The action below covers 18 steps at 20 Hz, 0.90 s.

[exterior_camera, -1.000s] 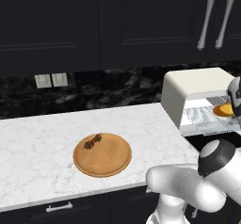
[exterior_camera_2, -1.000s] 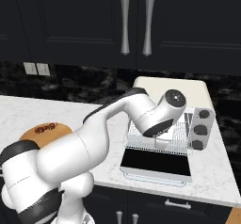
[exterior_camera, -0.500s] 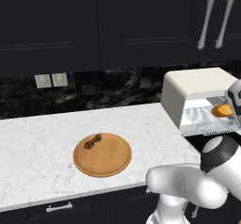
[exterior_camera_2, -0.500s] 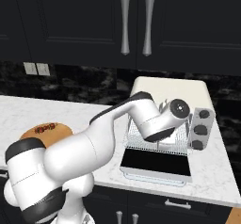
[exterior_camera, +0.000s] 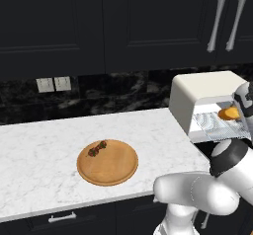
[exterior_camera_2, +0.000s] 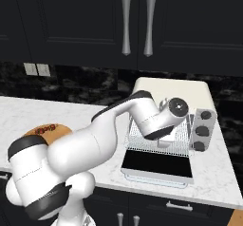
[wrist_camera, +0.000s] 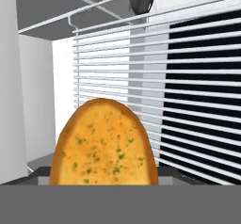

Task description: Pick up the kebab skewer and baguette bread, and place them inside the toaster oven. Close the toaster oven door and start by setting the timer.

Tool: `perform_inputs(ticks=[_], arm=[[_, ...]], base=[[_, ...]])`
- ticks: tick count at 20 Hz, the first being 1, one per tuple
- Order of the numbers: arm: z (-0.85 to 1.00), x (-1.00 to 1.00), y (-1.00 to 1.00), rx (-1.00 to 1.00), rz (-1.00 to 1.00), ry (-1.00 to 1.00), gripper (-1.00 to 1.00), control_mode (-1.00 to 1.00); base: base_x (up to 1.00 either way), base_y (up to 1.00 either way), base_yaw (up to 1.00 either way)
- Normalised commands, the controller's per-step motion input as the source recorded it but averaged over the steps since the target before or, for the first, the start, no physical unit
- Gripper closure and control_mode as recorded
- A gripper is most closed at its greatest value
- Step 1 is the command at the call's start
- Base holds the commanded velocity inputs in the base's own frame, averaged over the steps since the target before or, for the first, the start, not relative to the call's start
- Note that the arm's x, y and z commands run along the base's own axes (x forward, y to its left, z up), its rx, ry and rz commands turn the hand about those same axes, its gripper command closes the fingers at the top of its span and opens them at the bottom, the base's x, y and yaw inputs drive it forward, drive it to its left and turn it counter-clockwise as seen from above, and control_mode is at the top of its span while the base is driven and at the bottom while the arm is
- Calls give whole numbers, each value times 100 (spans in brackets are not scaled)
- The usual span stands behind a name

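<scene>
- Baguette bread (wrist_camera: 103, 145) is sitting right in front of my hand camera, its rounded golden end pointing into the toaster oven (exterior_camera: 200, 95); from the left base view I am seeing it (exterior_camera: 229, 113) at the mouth of the oven, just above the wire rack (wrist_camera: 179, 91).
- My gripper (exterior_camera: 240, 111) is reaching into the oven opening; its jaws are standing part-way apart and seem to be clamped on the loaf, though the fingertips themselves are hidden behind the bread, so I am judging the hold rather than seeing it.
- I am judging that I am in the middle of the first placing step: carrying the bread in over the rack, not yet letting go.
- Next I am expecting to lower the loaf onto the rack bars, open the jaws, and draw back without dragging it out again.
- Toaster oven door (exterior_camera_2: 157, 165) is lying folded down flat in front of the oven, so the way in is clear; the knobs (exterior_camera_2: 202, 131) are sitting on the right side of its front.
- Kebab skewer (exterior_camera: 97, 148) is lying on the round wooden board (exterior_camera: 113, 167) on the counter (exterior_camera: 39, 150), well apart from the oven and waiting its turn.
- Inside the oven I am making out only the rack and the bread above it.
</scene>
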Motion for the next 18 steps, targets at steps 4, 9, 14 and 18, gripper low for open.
perform_inputs(ticks=[4, 9, 14, 18], arm=[[0, 42, 2, 0, 0, 0, 100, -100], [-1, 35, 0, 0, 0, 0, 100, -100], [-19, 14, 0, 0, 0, 0, 100, -100], [-22, 10, 0, 0, 0, 0, 100, -100]], base=[[0, 0, 0], [0, 0, 0], [0, 0, 0], [0, 0, 0]])
